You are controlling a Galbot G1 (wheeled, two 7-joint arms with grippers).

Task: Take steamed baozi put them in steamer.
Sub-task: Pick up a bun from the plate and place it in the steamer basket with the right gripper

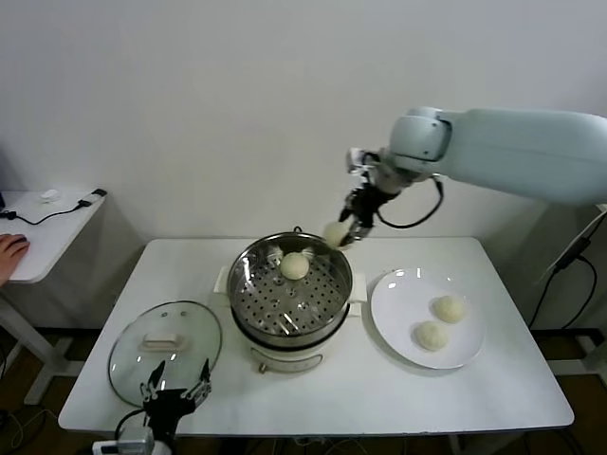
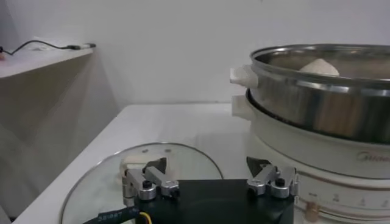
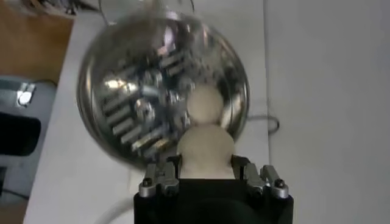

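The shiny steamer (image 1: 290, 296) stands mid-table on its white base, with one cream baozi (image 1: 295, 266) on the perforated tray. My right gripper (image 1: 343, 232) is shut on a second baozi (image 1: 336, 233) and holds it in the air just above the steamer's far right rim. In the right wrist view that held bun (image 3: 205, 150) sits between the fingers above the steamer (image 3: 146, 91), with the bun inside (image 3: 205, 104) just beyond. Two more baozi (image 1: 449, 308) (image 1: 432, 335) lie on the white plate (image 1: 398, 296). My left gripper (image 1: 178, 391) is open and empty, low at the table's front left.
The round glass lid (image 1: 163, 349) with a white handle lies flat left of the steamer, right under my left gripper (image 2: 210, 171). A side table (image 1: 47, 227) with cables stands at the far left, where a person's hand (image 1: 11, 253) rests.
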